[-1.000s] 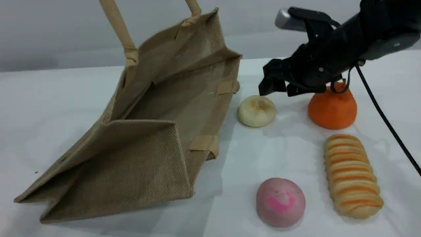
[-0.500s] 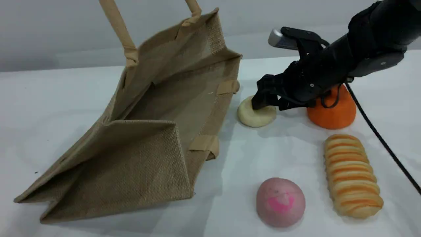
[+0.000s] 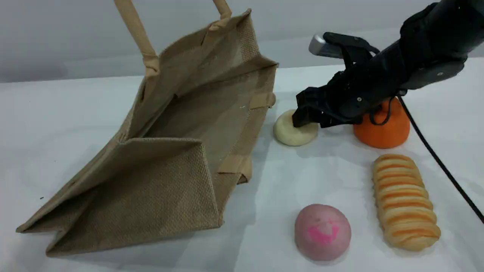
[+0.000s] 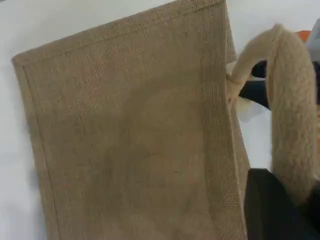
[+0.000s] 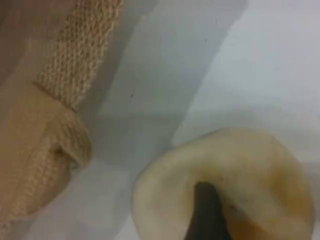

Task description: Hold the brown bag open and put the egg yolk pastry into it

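Touching egg yolk pastry (image 3: 291, 133), right gripper (image 3: 307, 118).

Brown bag (image 3: 170, 151) lying at the left of the counter (image 3: 56, 113), mouth toward the right. Egg yolk pastry (image 3: 290, 134) just right of that mouth, round fruit (image 3: 383, 126) farther right. Marked bun (image 3: 322, 231) nearer the front, long loaf (image 3: 404, 202) to its right.

Gripper fingertip (image 5: 207, 212) on egg yolk pastry (image 5: 250, 170); bag handle (image 5: 45, 145) left.
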{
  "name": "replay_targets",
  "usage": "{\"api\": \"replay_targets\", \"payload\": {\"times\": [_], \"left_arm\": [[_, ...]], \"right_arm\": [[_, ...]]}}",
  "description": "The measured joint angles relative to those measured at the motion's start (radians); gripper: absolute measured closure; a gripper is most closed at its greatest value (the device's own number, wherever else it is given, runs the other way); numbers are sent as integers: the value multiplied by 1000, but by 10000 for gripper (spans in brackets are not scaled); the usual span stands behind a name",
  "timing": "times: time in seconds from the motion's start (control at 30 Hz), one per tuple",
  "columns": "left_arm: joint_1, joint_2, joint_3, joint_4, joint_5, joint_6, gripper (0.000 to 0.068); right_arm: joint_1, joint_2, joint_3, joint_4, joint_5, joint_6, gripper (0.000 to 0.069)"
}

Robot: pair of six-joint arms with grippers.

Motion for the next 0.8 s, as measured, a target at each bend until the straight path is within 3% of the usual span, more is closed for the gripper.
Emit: {"api": "replay_targets", "payload": {"times": [0.27, 0.37, 0.53, 0.8], "left_arm": [[0, 0, 0, 0, 0, 0, 593], [0, 0, 0, 0, 0, 0, 593], [0, 0, 0, 0, 0, 0, 593], [0, 0, 0, 4, 0, 28, 593]], "right_arm": [[0, 17, -1, 1, 12, 0, 282], [0, 17, -1, 0, 17, 0, 374], [0, 14, -1, -3, 30, -1, 619], [0, -130, 4, -5, -76, -1, 652]]}}
